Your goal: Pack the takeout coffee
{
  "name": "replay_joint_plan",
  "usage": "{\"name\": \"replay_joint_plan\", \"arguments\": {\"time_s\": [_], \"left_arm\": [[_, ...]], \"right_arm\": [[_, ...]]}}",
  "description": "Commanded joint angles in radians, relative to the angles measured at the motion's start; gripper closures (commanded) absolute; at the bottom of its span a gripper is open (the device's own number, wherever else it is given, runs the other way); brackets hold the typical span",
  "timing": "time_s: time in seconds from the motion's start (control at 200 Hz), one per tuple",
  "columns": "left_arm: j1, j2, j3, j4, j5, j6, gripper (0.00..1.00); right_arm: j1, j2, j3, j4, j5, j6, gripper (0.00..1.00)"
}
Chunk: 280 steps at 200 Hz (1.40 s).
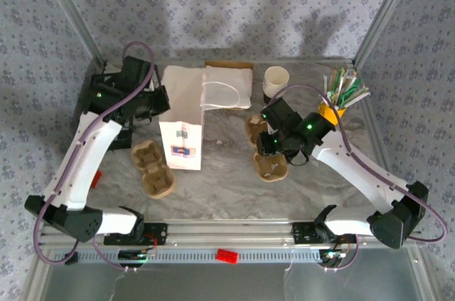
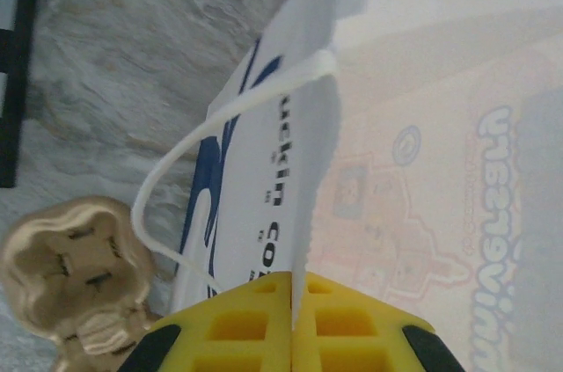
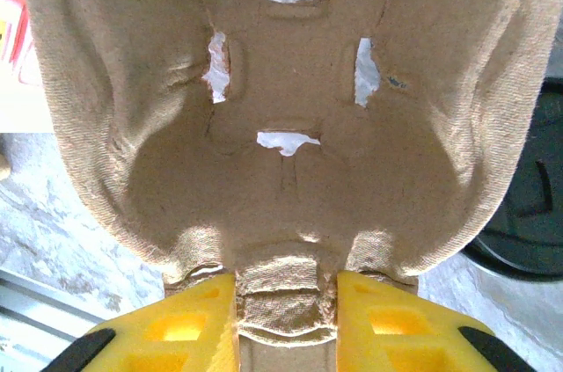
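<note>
- Left wrist: my left claw [image 2: 292,288] is pinched together on the bag [image 2: 422,126] edge.
- Right claw [image 3: 286,288] is clamped on a carrier [image 3: 290,82] tab.
- Coffee: I cannot tell where it sits.

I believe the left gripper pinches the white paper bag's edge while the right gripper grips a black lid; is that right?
Not quite: the right gripper grips a brown pulp cup carrier, as the right wrist view shows. The left gripper does pinch the white paper bag.
</note>
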Motion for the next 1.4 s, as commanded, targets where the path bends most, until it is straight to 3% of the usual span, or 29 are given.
{"name": "replay_joint_plan", "arguments": {"time_s": [0.0,0.28,0.545,0.695,0.8,0.955,1.079,1.134,1.304,1.394], "left_arm": [[-0.060,-0.052,-0.041,0.029,-0.023,-0.106,1.00],[-0.104,-0.148,-0.209,0.179,0.003,-0.260,1.00],[-0.157,-0.124,-0.241,0.152,-0.097,-0.283,0.99],[-0.168,-0.110,-0.229,0.144,-0.073,-0.274,0.66],[-0.153,-0.104,-0.184,0.077,-0.081,-0.251,0.55],[-0.094,-0.047,-0.034,-0.092,-0.002,-0.163,0.42],[-0.082,-0.034,0.027,-0.100,0.086,-0.071,0.17],[-0.068,-0.018,0.049,-0.096,0.150,-0.055,0.19],[-0.067,0.004,-0.006,-0.090,0.149,0.037,0.24],[-0.067,0.035,0.001,-0.079,0.137,0.079,0.37]], "right_arm": [[-0.004,-0.032,-0.004,-0.073,0.017,0.017,0.71],[-0.007,-0.028,0.021,-0.106,0.029,0.057,0.71],[-0.016,0.011,0.059,-0.110,0.047,0.066,0.71],[-0.021,0.018,0.077,-0.132,0.048,0.083,0.71],[-0.021,0.022,0.090,-0.157,0.054,0.103,0.71],[-0.022,0.026,0.129,-0.205,0.028,0.151,0.72],[-0.024,0.003,0.165,-0.267,0.011,0.188,0.71],[-0.027,-0.006,0.175,-0.295,0.013,0.209,0.71],[-0.044,-0.027,0.188,-0.336,0.031,0.216,0.71],[-0.050,-0.019,0.210,-0.339,0.020,0.199,0.71]]}}
